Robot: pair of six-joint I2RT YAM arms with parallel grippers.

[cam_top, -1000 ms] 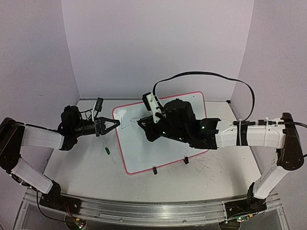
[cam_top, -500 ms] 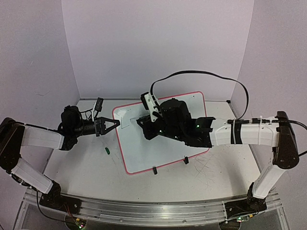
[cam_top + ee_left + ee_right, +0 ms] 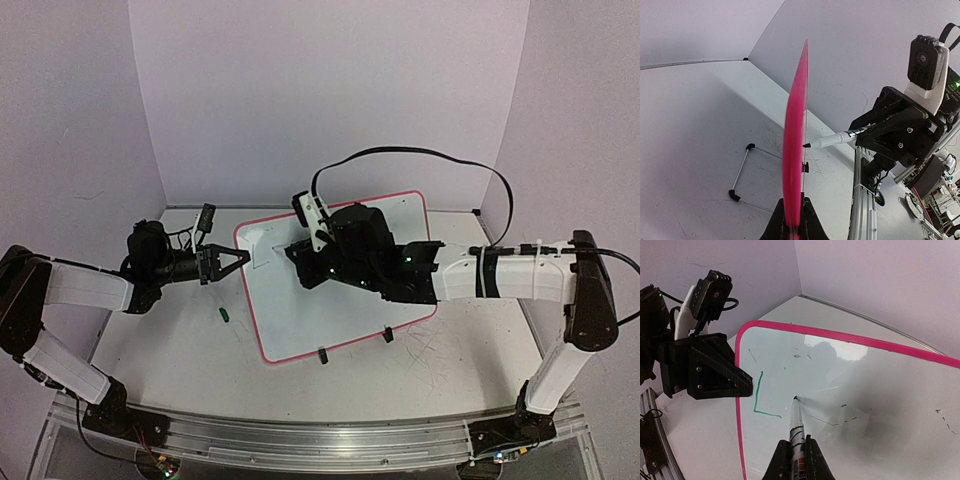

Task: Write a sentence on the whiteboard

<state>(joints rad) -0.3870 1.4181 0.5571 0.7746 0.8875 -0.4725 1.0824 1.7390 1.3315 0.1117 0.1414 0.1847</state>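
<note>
Slick, light whiteboard [image 3: 880, 390] — hold it by the rim

Right pincer [image 3: 795, 462] clenched on the marker [image 3: 797, 427], tip touching the glossy face by the L, one green stroke so far. Beyond, left pincer [image 3: 243, 258] clamps the rim; stiff yet slippery, it could slide on the surface [image 3: 160, 340]

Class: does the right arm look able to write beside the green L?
Likely yes: its marker touches the board just beside the L, nothing between; the left pincer grips the board's rim.
</note>
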